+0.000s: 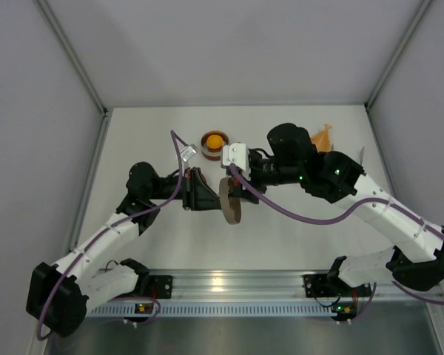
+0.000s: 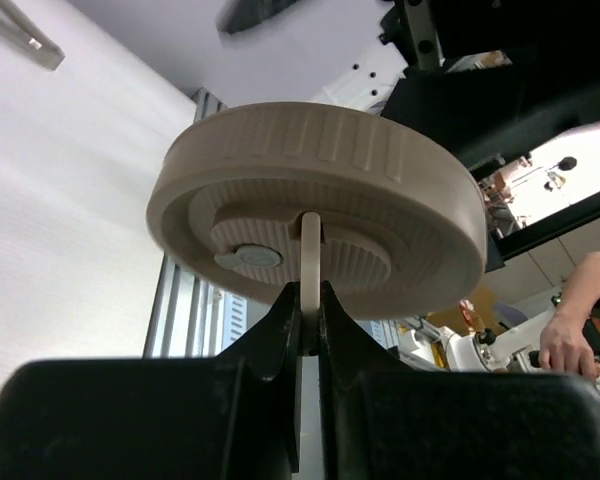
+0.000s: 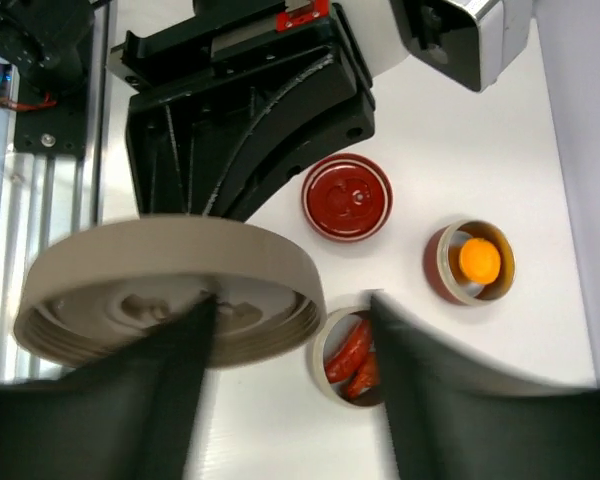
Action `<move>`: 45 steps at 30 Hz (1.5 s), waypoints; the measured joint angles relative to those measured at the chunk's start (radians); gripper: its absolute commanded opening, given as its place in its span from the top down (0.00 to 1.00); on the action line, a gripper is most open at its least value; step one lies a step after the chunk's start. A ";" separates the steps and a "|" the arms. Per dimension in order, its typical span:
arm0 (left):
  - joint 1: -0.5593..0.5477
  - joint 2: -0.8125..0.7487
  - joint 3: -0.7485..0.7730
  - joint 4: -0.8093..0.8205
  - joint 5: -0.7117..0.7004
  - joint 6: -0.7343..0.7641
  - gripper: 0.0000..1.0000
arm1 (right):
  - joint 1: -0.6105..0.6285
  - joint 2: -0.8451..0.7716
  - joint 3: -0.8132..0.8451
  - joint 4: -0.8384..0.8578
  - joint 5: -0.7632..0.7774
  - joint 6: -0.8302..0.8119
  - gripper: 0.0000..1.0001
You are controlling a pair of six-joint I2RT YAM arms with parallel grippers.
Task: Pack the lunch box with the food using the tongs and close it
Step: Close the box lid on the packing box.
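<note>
Lunch box lid [image 2: 320, 190], round ribbed beige plastic, held on edge well above the table, top face toward the left arm, left gripper [image 2: 310, 305] pinching its thin handle tab, right gripper [image 3: 290, 400] spread wide alongside, red food pieces [image 3: 352, 345] nearby.

Right hand [image 3: 290, 300] fingers stood apart, blurred in foreground. Beyond them, the black left hand [image 3: 220, 190] sat against the far face of a tilted beige lid [image 3: 170, 290], underside showing. On the tabletop [image 3: 460, 140]: red lid [image 3: 347, 197]; red-rimmed tin [image 3: 435, 265] holding an orange-yellow lump [image 3: 479, 260]; beige tin [image 3: 320, 352] holding red pieces [image 3: 352, 345].

No legible text, label or number shows anywhere.
</note>
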 measured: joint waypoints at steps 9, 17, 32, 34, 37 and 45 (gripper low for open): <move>0.007 0.148 0.479 -0.827 -0.194 0.574 1.00 | -0.147 -0.050 -0.015 0.009 0.035 0.082 0.01; -0.026 0.492 0.937 -1.353 -0.607 0.964 1.00 | -0.582 -0.108 -0.047 -0.018 0.011 0.162 0.01; -0.298 1.242 1.735 -1.899 -1.221 1.273 1.00 | -1.098 -0.260 -0.298 -0.082 -0.164 0.211 0.01; -0.307 1.278 1.745 -1.909 -1.242 1.292 1.00 | -1.133 -0.279 -0.322 -0.081 -0.193 0.211 0.00; -0.309 1.305 1.745 -1.941 -1.247 1.312 1.00 | -1.176 -0.301 -0.356 -0.081 -0.235 0.211 0.01; -0.307 1.309 1.730 -1.957 -1.144 1.330 1.00 | -1.214 -0.309 -0.422 -0.082 -0.314 0.207 0.01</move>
